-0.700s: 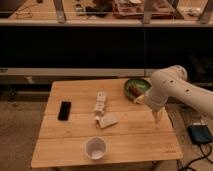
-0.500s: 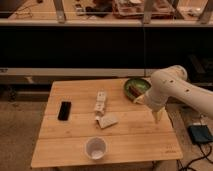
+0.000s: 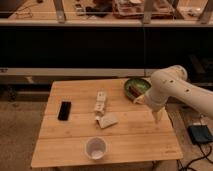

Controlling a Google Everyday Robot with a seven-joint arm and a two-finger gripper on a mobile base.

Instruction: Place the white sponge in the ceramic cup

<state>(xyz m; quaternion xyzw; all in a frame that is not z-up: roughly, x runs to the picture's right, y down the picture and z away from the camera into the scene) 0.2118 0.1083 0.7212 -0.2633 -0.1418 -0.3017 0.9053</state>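
The arm is off-white all over, with smooth, rounded shells and a matte finish. A fat cylindrical joint housing forms its highest part, swelling into a broad, bulbous segment, and a thick link runs off toward the right edge. Lower down the casing narrows into the gripper, a slim, cream-coloured tapered tip that hangs over the right side of the wooden bench.

Claw hangs pointing down over right side of counter, near green bowl. White sponge lies mid-counter; cup upright nr front edge, apart from it. Segmented white obj just behind sponge; black slab at left.
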